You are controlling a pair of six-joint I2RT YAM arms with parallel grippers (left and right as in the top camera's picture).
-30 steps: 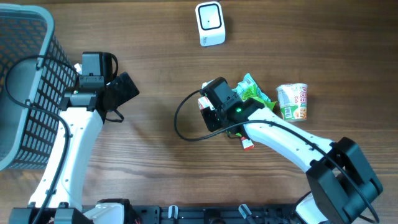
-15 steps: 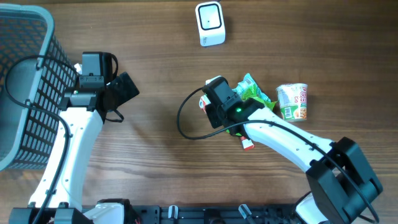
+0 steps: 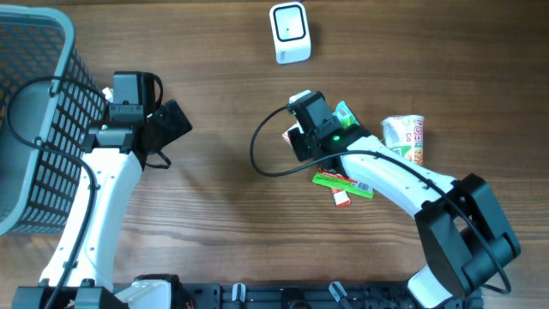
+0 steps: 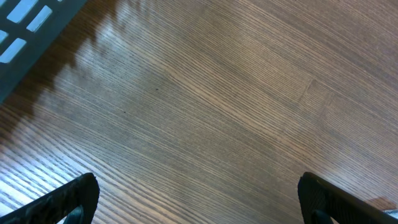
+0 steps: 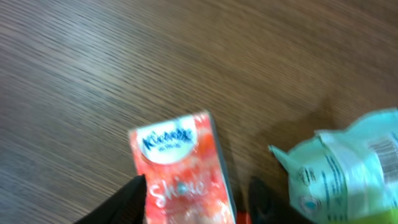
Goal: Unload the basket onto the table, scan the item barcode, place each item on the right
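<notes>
My right gripper is shut on a red and white tissue pack, with a black finger at either long side. The view is blurred. In the overhead view that gripper hangs left of the pile of items, and the pack is mostly hidden beneath it. The white scanner stands at the far edge, well apart from the pack. No barcode shows on the pack's visible face. My left gripper is open over bare wood, beside the basket.
A pale green pouch lies just right of the pack. A noodle cup, a green bar and a small red item lie by the right arm. A dark mesh basket fills the left side.
My right gripper has moved to the right and towards the far edge with the tissue pack, uncovering the green bar beneath it. The left arm has not moved.
</notes>
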